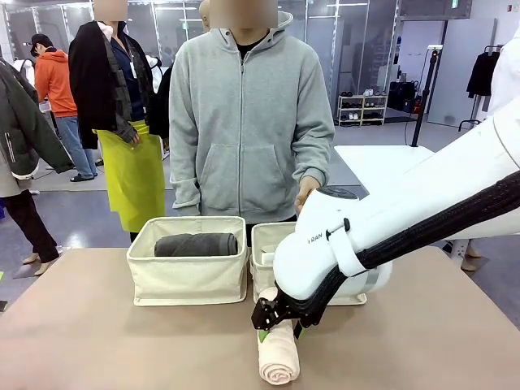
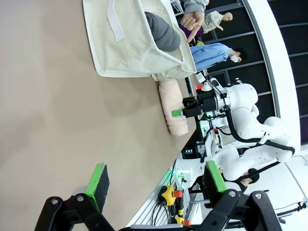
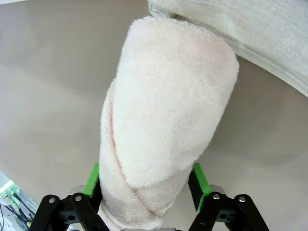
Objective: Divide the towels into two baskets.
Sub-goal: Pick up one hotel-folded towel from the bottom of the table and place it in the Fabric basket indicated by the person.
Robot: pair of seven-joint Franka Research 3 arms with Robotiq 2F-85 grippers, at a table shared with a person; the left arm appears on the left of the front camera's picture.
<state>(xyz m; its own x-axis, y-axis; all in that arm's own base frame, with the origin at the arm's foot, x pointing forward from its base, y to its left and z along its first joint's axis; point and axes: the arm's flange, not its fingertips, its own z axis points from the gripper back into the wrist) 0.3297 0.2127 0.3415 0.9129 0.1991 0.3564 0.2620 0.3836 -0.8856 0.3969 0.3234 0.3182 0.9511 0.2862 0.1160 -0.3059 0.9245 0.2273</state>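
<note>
With my right gripper [image 3: 144, 185] closing its pads on the pink towel [image 3: 163, 120], and the left gripper [image 2: 156, 180] wide, I'd squeeze mid-roll firmly before lifting toward a basket [image 1: 187, 280].

The tan tabletop [image 1: 89, 325] carries two cream baskets, left [image 1: 187, 276] and right [image 1: 264, 244], toward its far edge, and a pink towel [image 1: 279, 357] nearer the near edge.
</note>
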